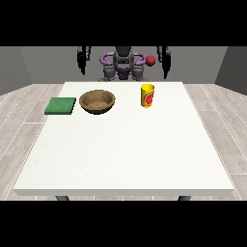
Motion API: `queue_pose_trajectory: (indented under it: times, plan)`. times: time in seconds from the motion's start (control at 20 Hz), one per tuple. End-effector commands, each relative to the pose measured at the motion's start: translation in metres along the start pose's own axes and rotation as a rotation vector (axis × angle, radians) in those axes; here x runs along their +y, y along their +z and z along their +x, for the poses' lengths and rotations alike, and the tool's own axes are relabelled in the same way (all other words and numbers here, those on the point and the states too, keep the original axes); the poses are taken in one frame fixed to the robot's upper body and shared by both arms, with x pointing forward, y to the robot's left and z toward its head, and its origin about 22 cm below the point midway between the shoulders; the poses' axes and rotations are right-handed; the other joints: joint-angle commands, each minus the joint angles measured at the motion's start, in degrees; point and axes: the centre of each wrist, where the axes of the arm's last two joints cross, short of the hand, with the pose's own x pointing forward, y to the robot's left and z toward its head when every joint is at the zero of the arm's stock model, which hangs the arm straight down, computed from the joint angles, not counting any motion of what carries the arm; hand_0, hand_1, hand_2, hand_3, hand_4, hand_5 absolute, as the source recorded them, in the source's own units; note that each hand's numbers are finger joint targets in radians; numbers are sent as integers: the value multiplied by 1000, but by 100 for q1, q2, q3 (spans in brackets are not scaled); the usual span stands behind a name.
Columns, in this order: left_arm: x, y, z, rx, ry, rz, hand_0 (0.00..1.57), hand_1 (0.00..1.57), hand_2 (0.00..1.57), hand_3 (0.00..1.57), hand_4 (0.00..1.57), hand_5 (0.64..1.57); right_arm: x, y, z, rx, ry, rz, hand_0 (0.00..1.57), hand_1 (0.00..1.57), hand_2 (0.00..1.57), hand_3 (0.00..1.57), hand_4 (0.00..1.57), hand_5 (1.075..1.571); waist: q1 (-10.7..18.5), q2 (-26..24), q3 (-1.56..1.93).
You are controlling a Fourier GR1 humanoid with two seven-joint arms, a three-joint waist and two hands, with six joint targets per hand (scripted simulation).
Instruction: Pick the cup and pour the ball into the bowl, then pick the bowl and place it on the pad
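Observation:
A yellow cup (147, 95) with a red mark stands upright on the white table (125, 154), at the far side right of the middle. A small red ball (150, 60) shows well above the cup, beside the robot's chest, outside the cup. A brown bowl (97, 102) sits left of the cup. A flat green pad (61, 105) lies left of the bowl near the table's left edge. The hand at the view's left (83, 60) and the hand at the view's right (166, 61) hang raised behind the table's far edge, fingers straight, holding nothing.
The robot's torso (123, 65) stands behind the table's far edge. Wide bare tabletop stretches from the objects towards the near edge. Wooden floor surrounds the table.

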Motion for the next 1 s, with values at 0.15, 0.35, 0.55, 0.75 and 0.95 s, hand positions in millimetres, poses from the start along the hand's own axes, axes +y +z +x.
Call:
queue_pose_trajectory:
  times: [0.15, 0.35, 0.55, 0.75, 0.95]
  plan:
    - [8, -2, 29, -43, -27, -1, 0, 0, 0, 0, 0, 1557, -10, -2, 24, -9, 30, -6, 0, 0, 0, 0, 0, 1569, -41, -1328, -41]
    - [15, -11, 66, -83, 147, 37, 0, 0, 0, 0, 0, 1558, -86, 19, 21, 53, -42, -58, 0, 0, 0, 0, 0, 1569, -105, -1346, -52]
    - [51, -12, 68, -160, 123, 104, 0, 0, 0, 0, 0, 1552, -91, 17, 44, -1, -45, -16, 0, 0, 0, 0, 0, 1570, -203, -796, -63]
    - [59, -16, 71, -228, 128, 78, 0, 0, 0, 0, 0, 1547, -108, 9, 44, -80, -63, -72, 0, 0, 0, 0, 0, 1569, -30, -328, -63]
    - [67, -26, 50, -290, 113, 96, 0, 0, 0, 0, 0, 1539, -95, 15, 31, -101, -60, -32, 0, 0, 0, 0, 0, 1569, -288, 3, -63]
